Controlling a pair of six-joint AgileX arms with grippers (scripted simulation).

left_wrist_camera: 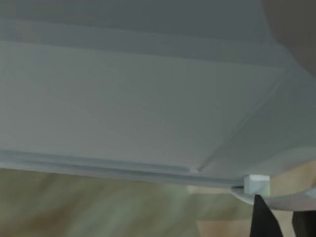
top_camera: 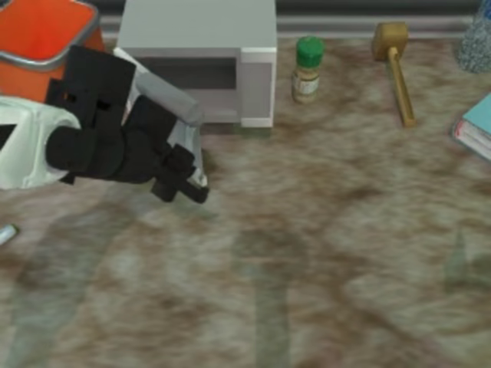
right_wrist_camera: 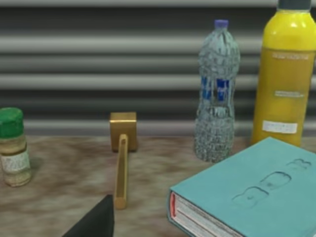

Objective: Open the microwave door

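The white-grey microwave stands at the back of the table, left of centre, with its grey control panel on its right side. The microwave door is swung out toward the front left, and the dark cavity shows behind it. My left gripper is at the door's free edge, shut on the silvery bar handle. In the left wrist view the door panel fills most of the picture. A dark part of my right gripper shows in the right wrist view; that arm is outside the top view.
An orange bin stands at the back left, just behind my left arm. Right of the microwave are a green-lidded spice jar, a wooden mallet, a water bottle, a yellow bottle and a teal book.
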